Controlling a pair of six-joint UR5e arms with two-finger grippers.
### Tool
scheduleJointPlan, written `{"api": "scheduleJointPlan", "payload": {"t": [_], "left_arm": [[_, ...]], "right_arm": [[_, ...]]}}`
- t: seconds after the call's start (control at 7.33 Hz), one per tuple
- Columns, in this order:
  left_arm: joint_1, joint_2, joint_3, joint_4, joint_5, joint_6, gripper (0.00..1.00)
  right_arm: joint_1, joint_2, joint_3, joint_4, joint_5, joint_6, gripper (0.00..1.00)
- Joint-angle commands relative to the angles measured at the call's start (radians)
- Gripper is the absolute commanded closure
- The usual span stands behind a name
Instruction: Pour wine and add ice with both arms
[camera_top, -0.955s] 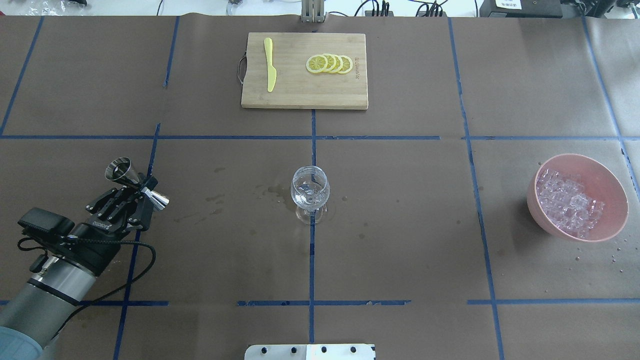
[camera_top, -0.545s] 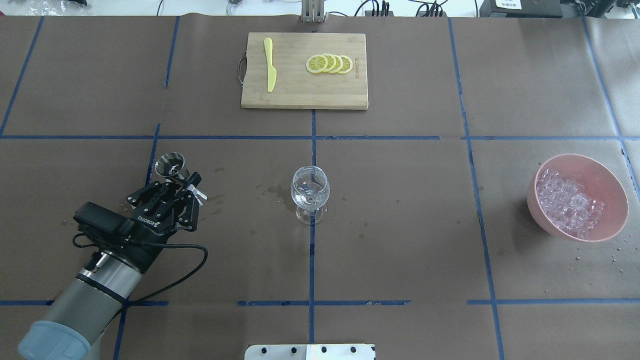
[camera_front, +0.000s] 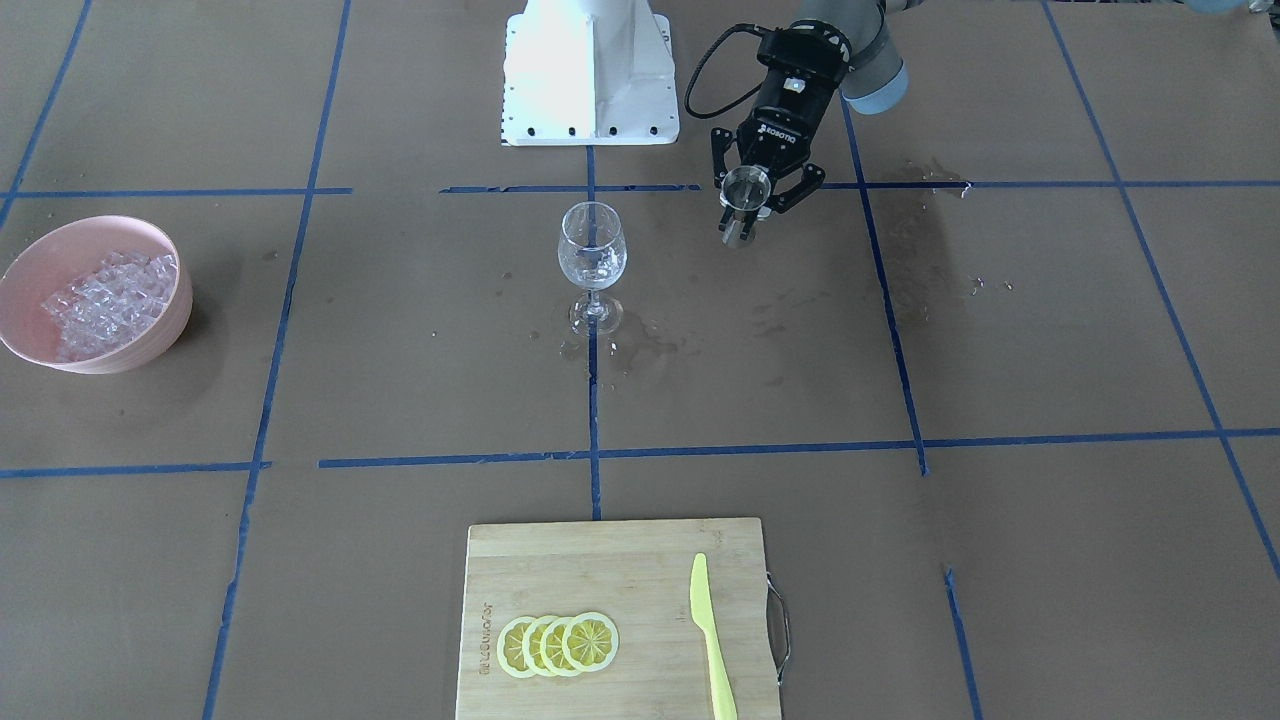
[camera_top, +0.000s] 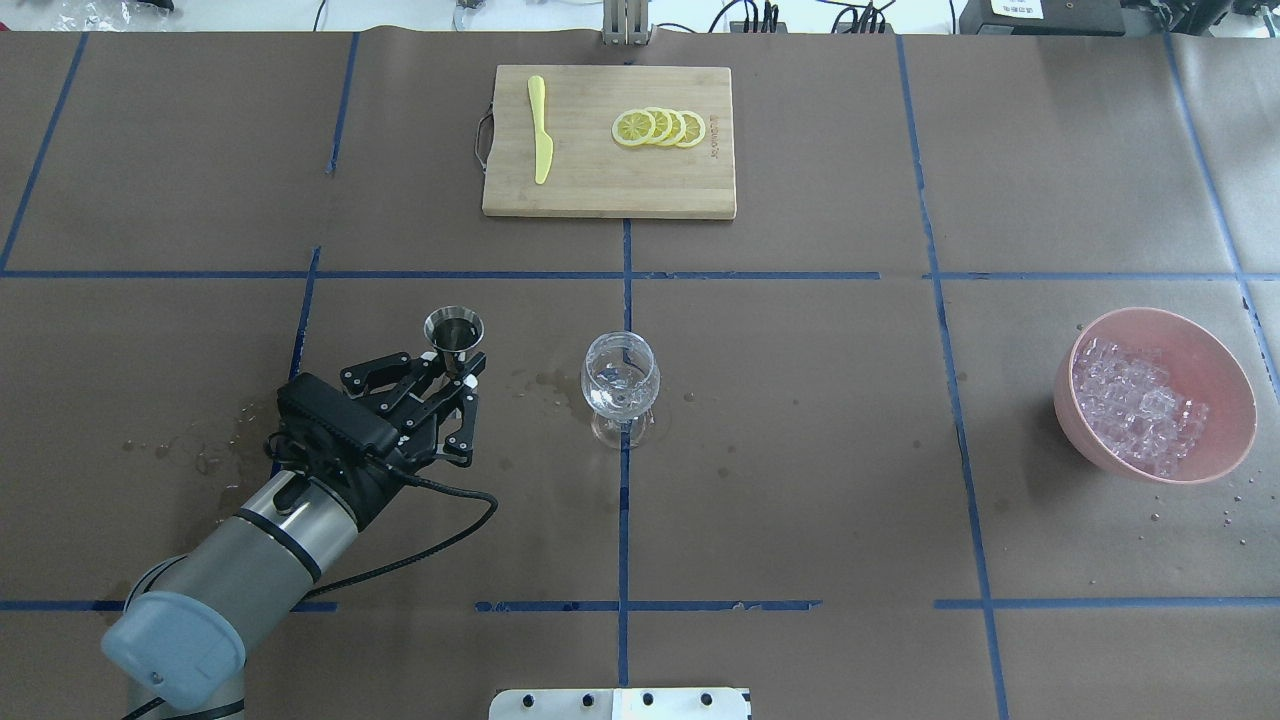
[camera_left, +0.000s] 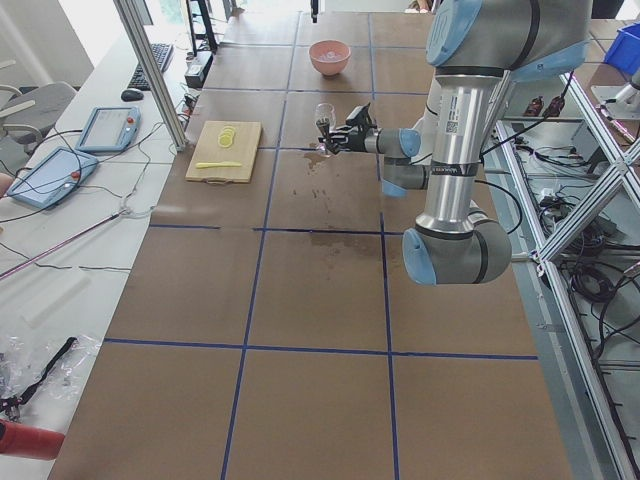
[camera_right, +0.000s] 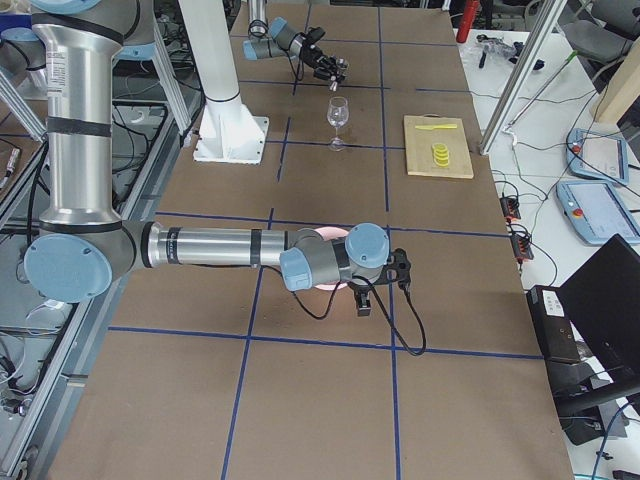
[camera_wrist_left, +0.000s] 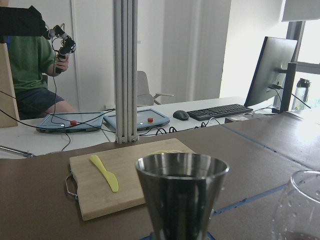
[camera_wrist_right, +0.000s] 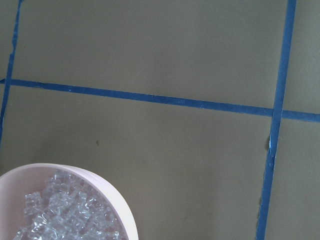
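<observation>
My left gripper (camera_top: 458, 370) is shut on the waist of a steel jigger (camera_top: 454, 330), held upright above the table, left of the clear wine glass (camera_top: 620, 385). In the front view the jigger (camera_front: 745, 188) hangs right of the glass (camera_front: 592, 250). The left wrist view shows the jigger cup (camera_wrist_left: 182, 190) close up and the glass (camera_wrist_left: 302, 210) at the right edge. The ice (camera_top: 1140, 405) is heaped in a pink bowl (camera_top: 1230, 370) at the right. My right gripper (camera_right: 363, 300) shows only in the exterior left and right views, over the bowl; I cannot tell its state. Its wrist view shows ice (camera_wrist_right: 65, 210).
A bamboo cutting board (camera_top: 580, 185) at the far middle holds a yellow knife (camera_top: 540, 130) and lemon slices (camera_top: 660, 127). Wet spots (camera_top: 545, 380) lie on the brown paper around the glass. The white robot base (camera_front: 590, 70) stands at the near edge.
My left arm has swung right toward the glass, carrying the jigger, which has turned from tilted to upright. The glass, bowl and board have not moved.
</observation>
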Motion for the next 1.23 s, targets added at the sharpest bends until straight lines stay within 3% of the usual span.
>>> {"api": "scheduleJointPlan", "payload": {"t": [0.0, 0.41, 0.68, 0.95, 1.09], "left_arm": [[-0.022, -0.065, -0.049, 0.191, -0.074, 0.057, 1.0], [-0.022, -0.105, -0.049, 0.249, -0.076, 0.196, 1.0], [-0.028, -0.166, -0.089, 0.456, -0.077, 0.274, 1.0], [-0.024, -0.174, -0.103, 0.567, -0.082, 0.304, 1.0], [-0.028, -0.209, -0.115, 0.662, -0.124, 0.376, 1.0]], "right_arm": [[0.0, 0.0, -0.002, 0.0, 0.0, 0.0, 0.0], [-0.001, -0.001, -0.005, 0.0, 0.0, 0.0, 0.0], [0.0, 0.0, -0.003, 0.0, 0.0, 0.0, 0.0], [-0.001, 0.0, -0.003, 0.0, 0.0, 0.0, 0.0], [0.0, 0.0, -0.003, -0.002, 0.0, 0.0, 0.0]]}}
